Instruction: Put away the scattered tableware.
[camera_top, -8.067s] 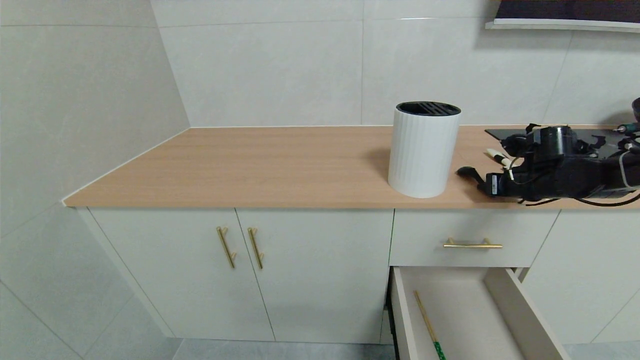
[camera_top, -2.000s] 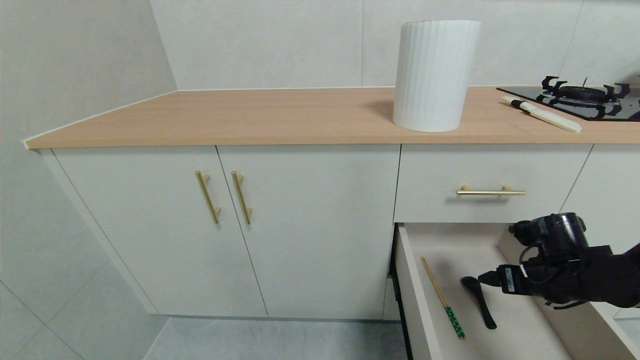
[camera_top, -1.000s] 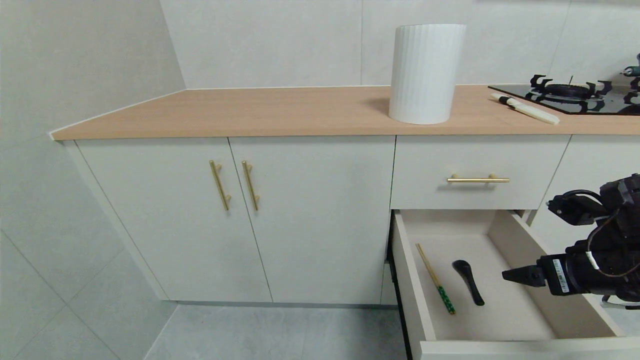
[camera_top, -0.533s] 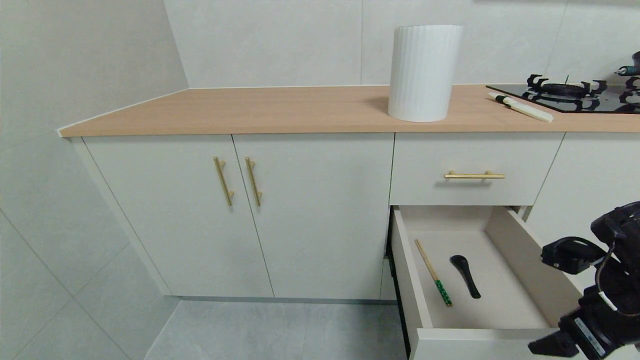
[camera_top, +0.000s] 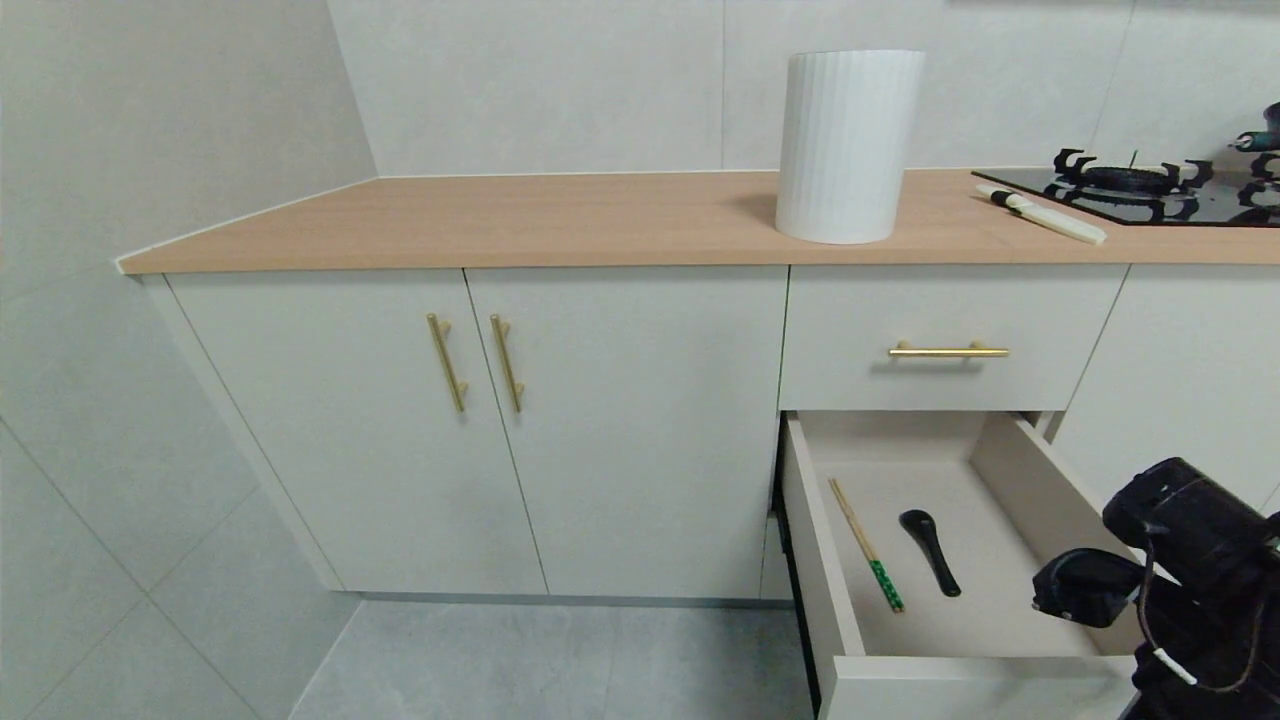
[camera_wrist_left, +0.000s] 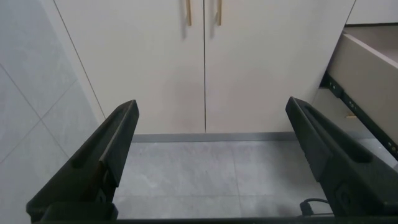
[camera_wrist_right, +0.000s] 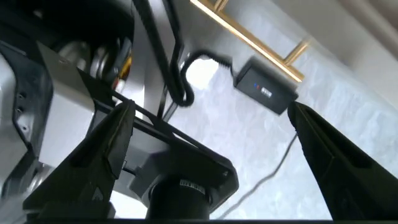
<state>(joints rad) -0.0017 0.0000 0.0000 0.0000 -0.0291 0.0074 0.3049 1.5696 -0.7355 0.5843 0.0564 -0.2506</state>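
- Right end effector (camera_wrist_right: 211, 109) gapes wide and holds nothing, low by the right front corner of the open drawer (camera_top: 815, 560).
- Left end effector (camera_wrist_left: 210, 106) is likewise spread and empty, above the floor (camera_wrist_left: 186, 174).
- Chopsticks (camera_top: 868, 548) lie along the drawer's left wall, with the spoon (camera_top: 930, 565) just beside them; both look put away.
- Knife (camera_top: 1045, 214) lies toward the right end of the tabletop (camera_top: 500, 220), at the edge of the hob (camera_top: 1180, 205).
- Left to do, I judge: the drawer pushed shut, then knife into the holder (camera_top: 848, 145).

Black right gripper (camera_wrist_right: 210, 111) is splayed wide, slim gold metal bar handle (camera_wrist_right: 249, 40) and small black cabled box (camera_wrist_right: 264, 92) beyond it.
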